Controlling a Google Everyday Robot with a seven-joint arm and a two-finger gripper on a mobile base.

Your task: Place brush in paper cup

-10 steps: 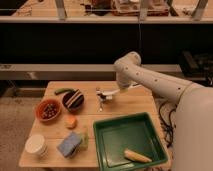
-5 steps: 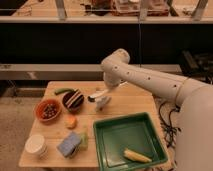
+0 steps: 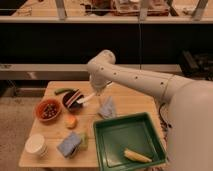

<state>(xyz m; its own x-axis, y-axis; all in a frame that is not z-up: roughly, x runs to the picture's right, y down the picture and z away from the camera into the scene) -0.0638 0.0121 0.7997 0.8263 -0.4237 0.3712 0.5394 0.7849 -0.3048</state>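
Now: slim cream-handled brush in the tool, short white paper cup not yet reached

Tool sits just left of frame centre, below the pale arm's bend. It is clenched on one end of the brush; the handle juts left over a dark round bowl. Bristled head not made out. Paper cup stands at lower left of the wooden surface, well apart from the tool, below the orange bowl of dark bits and beside a blue sponge.

Judged status: pick-up done. Left to do: carry to lower left, lower the brush into the cup, let go.
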